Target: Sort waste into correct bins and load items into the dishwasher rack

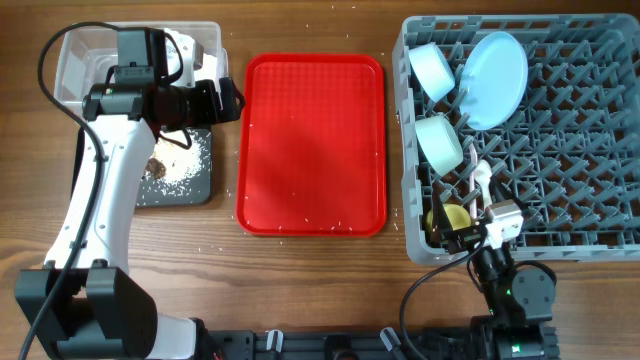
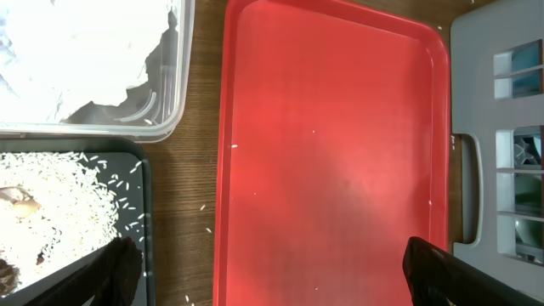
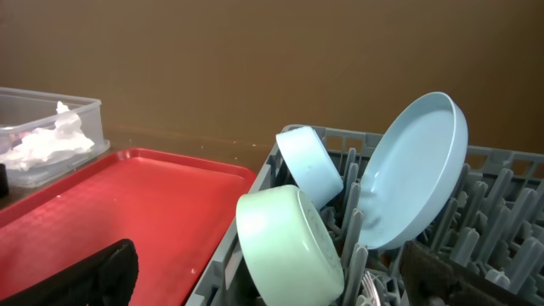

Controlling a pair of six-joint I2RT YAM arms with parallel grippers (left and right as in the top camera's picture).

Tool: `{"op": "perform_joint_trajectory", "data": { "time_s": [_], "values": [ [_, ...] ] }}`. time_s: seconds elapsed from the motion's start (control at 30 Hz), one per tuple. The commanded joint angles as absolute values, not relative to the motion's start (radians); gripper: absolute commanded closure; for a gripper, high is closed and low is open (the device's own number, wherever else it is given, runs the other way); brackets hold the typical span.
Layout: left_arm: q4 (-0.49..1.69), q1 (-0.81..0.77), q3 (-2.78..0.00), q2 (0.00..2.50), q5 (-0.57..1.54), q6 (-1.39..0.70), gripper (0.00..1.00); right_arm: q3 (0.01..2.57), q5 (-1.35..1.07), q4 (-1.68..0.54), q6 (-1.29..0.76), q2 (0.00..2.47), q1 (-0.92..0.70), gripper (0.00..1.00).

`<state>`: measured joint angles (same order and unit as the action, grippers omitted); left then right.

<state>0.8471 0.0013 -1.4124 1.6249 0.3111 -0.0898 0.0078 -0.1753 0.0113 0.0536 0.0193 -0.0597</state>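
The grey dishwasher rack (image 1: 600, 200) holds the pale blue plate (image 1: 497, 78) and two blue-green bowls (image 1: 432, 68) (image 1: 440, 143) on edge, the yellow cup (image 1: 455, 215) and a white utensil (image 1: 481, 172). My right gripper (image 1: 478, 200) is open and empty at the rack's front left corner; the right wrist view shows the nearer bowl (image 3: 289, 246) ahead of its jaws, with the plate (image 3: 416, 170) behind. My left gripper (image 2: 272, 276) is open and empty by the red tray's left edge. The napkin (image 2: 76, 51) lies in the clear tub (image 1: 80, 50). Rice and brown scraps (image 1: 170, 165) lie in the black tray (image 1: 190, 190). The red wrapper is out of view.
The flat red serving tray (image 1: 312, 145) lies between the bins and the rack, with a few rice grains on it. Loose grains dot the wooden table (image 1: 300, 290) around it. My left arm (image 1: 100, 190) reaches across the black tray and the tub.
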Motion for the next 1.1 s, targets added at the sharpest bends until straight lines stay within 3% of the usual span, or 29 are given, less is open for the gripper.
{"op": "perform_joint_trajectory", "data": {
  "time_s": [0.0,0.4,0.9,1.07],
  "values": [
    [0.846,0.004,-1.414,1.61,0.313,-0.085,0.0,0.006,-0.159,0.012,0.043,0.005,-0.055,0.0],
    [0.832,0.006,-1.386,1.507,0.273,-0.081,0.0,0.006,-0.159,0.012,0.043,0.005,-0.055,0.0],
    [-0.054,0.078,-0.199,0.445,0.234,-0.082,0.0,0.006,-0.159,0.012,0.043,0.005,-0.055,0.0],
    [-0.132,0.078,-0.019,0.197,0.232,-0.082,0.0,0.006,-0.159,0.012,0.043,0.005,-0.055,0.0]
  ]
}}
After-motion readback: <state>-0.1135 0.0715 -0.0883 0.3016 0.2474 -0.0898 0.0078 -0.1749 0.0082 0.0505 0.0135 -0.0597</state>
